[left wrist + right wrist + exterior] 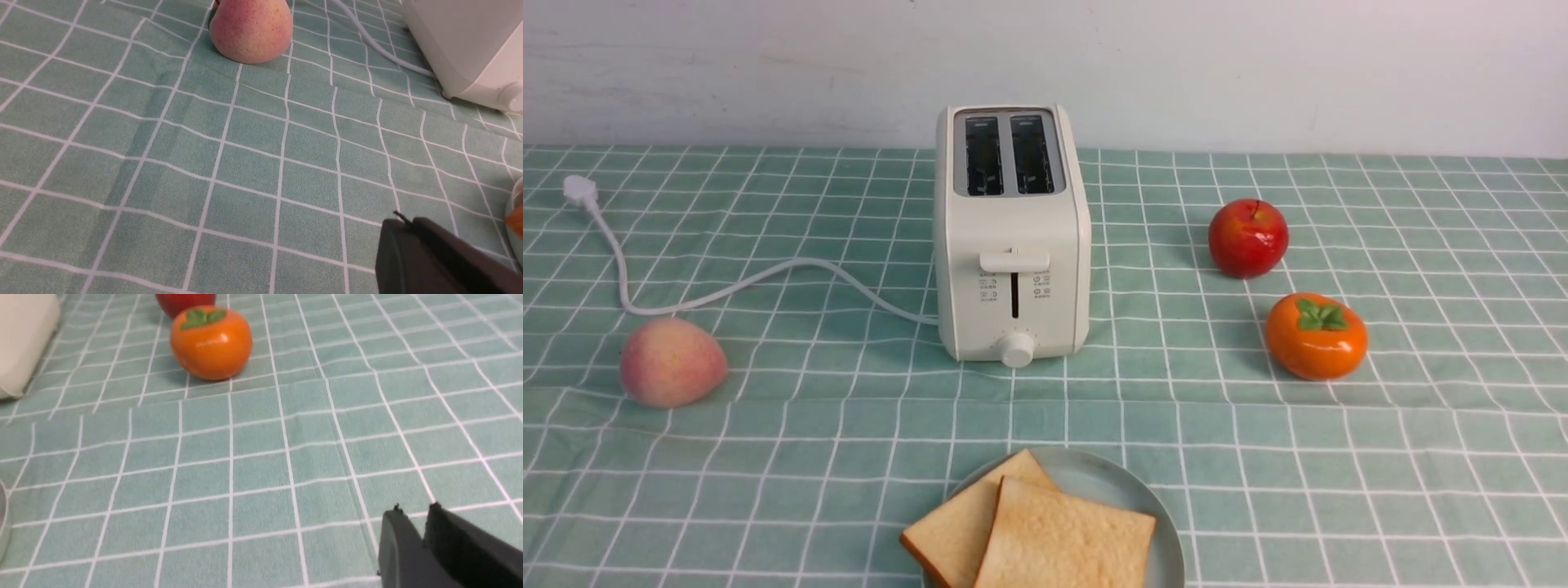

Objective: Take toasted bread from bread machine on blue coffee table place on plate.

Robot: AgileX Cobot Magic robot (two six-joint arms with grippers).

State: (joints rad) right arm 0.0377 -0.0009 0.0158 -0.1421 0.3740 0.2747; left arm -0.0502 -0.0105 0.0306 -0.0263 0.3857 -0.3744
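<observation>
Basically both toast slices (1029, 527) overlap on the plate (1168, 539) at the surface's near edge, bread machine (1011, 237) empty, left gripper (402, 228) clenched, right gripper (412, 516) slightly parted, holding nothing; risk: retreating arm nudges overhanging slice off.

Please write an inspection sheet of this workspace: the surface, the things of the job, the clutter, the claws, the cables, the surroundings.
Surface: table in pale green cloth with a white grid, slightly wrinkled.
Job's things: two toast slices overlapping on the plate at the near edge; toaster upright behind it, both slots empty.
Clutter: peach on the left; red apple and orange persimmon on the right, all clear of the plate.
Claws: left claw shut, holding nothing; right claw slightly parted, holding nothing; both low over bare cloth.
Cables: white cord running left from the toaster, plug lying loose on the cloth.
Surroundings: plain white wall behind; nothing else seen.
</observation>
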